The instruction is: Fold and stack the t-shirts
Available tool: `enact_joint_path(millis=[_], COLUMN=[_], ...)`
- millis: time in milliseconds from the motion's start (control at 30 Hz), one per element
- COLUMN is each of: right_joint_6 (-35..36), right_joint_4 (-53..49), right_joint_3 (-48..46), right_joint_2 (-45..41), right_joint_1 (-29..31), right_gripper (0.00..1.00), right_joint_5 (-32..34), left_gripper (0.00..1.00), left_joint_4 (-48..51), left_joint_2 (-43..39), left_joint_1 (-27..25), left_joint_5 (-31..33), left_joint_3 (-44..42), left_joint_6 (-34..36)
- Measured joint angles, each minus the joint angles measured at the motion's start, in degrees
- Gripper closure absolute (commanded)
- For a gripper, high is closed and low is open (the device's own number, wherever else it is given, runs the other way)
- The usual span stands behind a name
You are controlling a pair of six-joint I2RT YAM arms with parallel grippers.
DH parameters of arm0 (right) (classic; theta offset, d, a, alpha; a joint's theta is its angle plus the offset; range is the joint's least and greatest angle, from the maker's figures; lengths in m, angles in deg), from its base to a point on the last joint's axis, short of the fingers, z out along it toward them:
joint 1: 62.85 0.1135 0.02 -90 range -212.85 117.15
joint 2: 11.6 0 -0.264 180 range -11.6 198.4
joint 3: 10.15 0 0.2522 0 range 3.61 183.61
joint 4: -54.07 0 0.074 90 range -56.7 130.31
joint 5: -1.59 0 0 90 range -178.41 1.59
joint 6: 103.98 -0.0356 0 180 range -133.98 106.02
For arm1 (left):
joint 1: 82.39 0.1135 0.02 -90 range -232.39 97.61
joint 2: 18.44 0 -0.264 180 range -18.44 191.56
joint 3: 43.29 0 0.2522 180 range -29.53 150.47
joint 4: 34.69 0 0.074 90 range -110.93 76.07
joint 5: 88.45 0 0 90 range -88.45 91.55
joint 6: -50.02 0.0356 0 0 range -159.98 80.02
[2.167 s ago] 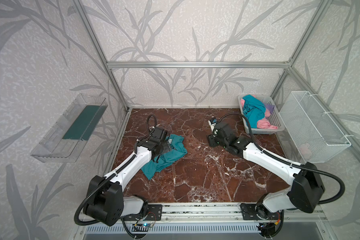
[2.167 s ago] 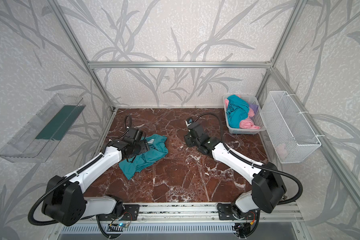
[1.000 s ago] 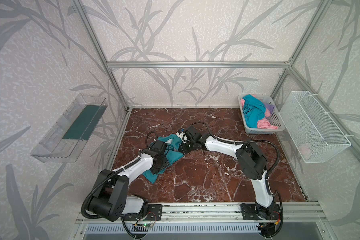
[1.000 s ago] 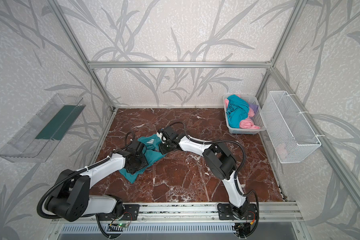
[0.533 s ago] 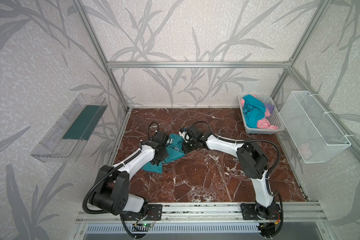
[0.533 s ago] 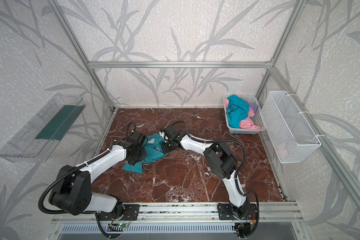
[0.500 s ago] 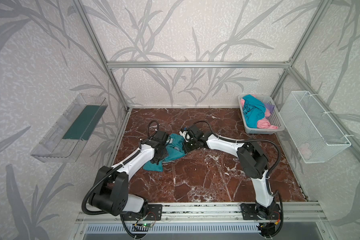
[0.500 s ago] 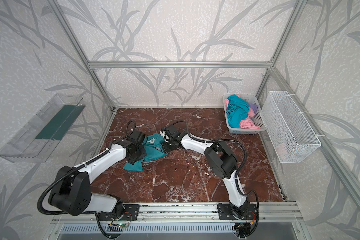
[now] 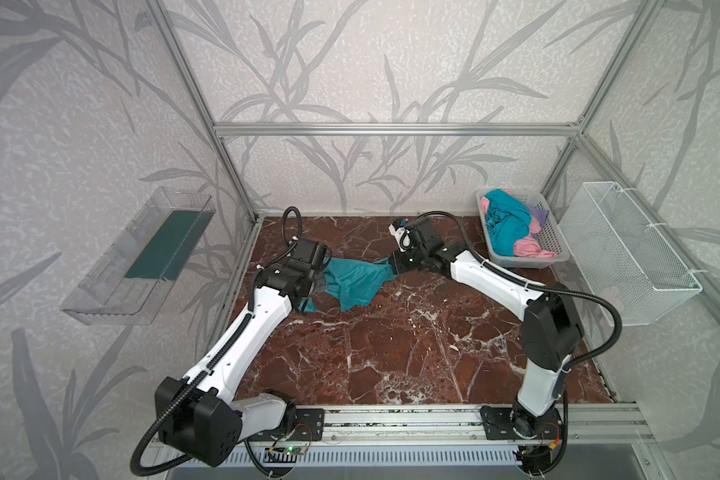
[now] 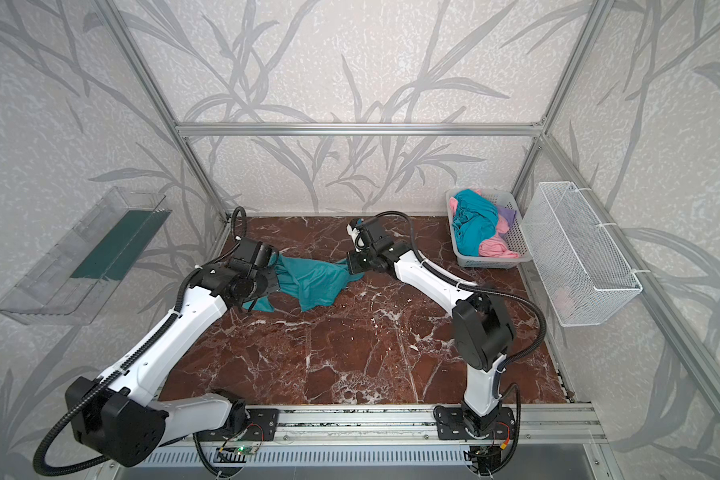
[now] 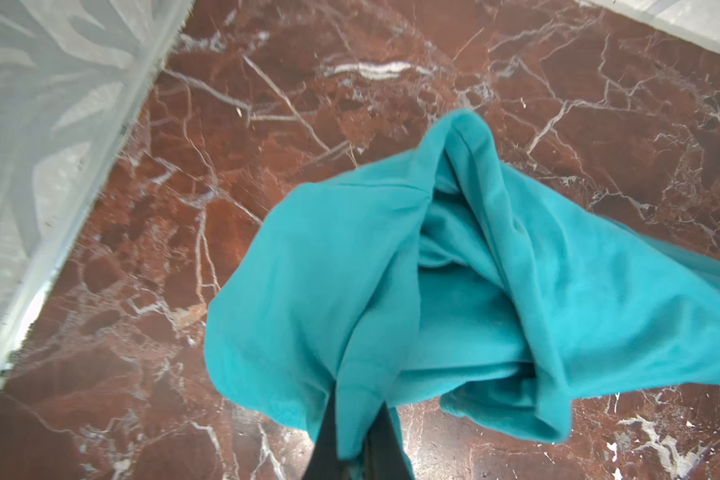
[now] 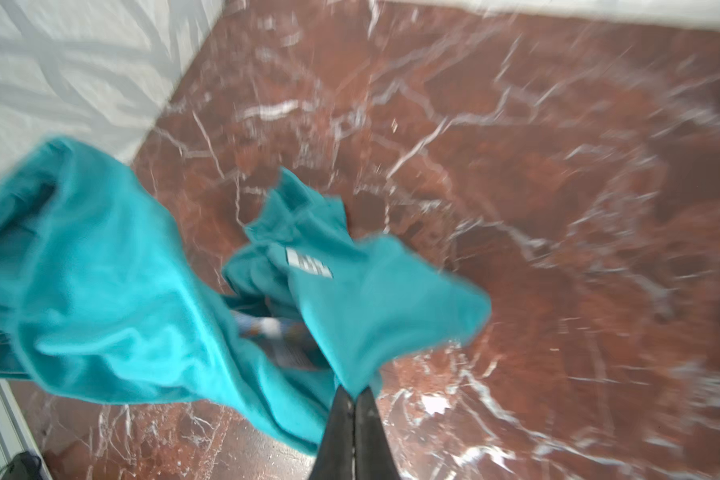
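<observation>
My left gripper [image 11: 356, 422] and right gripper [image 12: 353, 407] each pinch the teal t-shirt [image 9: 358, 278] — it hangs stretched sideways between them.

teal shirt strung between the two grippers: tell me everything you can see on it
The teal t-shirt is soft, matte jersey, crumpled and unfolded, strung between both grippers over the far-left part of the marble table. The left gripper is shut on one bunched edge, the right gripper on another, near a white label. The middle sags in loose folds; whether it touches the marble is unclear. Sleeves and neckline cannot be made out.
</observation>
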Motion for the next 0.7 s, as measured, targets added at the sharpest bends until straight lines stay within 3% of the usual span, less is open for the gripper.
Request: enact_joint_path(millis=[100,233,433,467,600,667,700], right_joint_6=[-0.1,0.3,1.6,1.7,1.5,1.5,1.7], right_joint_4=[-2.0,-4.0,-7.3,-8.1,-10.5,-10.5,-10.2], right_joint_3=[0.7,3.9,11.1,11.1,5.2,1.0,-1.1], right_joint_2=[-5.0,-8.3,0.2,1.9,4.7,3.8,3.1], right_joint_1=[-3.5,-6.2,-5.6,-5.6,-5.4,-4.9,-4.2], right_gripper=[0.99,0.88,0.50,0.48,0.47,0.57,0.68], right_joint_5=[2.1,5.4,7.2,7.3,7.3,7.3,7.3], left_gripper=[1.00,1.00,1.00,0.97,0.96,0.96,0.96], left_joint_4=[0.6,-1.8,-9.6,-10.5,-12.2,-12.3,-12.3], left_joint_2=[-0.1,-1.2,5.7,7.5,15.8,18.2,19.2], left_joint_1=[0.0,0.0,0.0,0.0,0.0,0.3,0.5], left_joint_5=[0.5,-2.4,-9.0,-9.7,-10.3,-9.5,-9.2], left_joint_3=[3.0,3.9,1.9,1.5,-0.7,-1.6,-2.1], left_joint_6=[1.0,1.7,1.7,1.8,1.6,1.4,1.4])
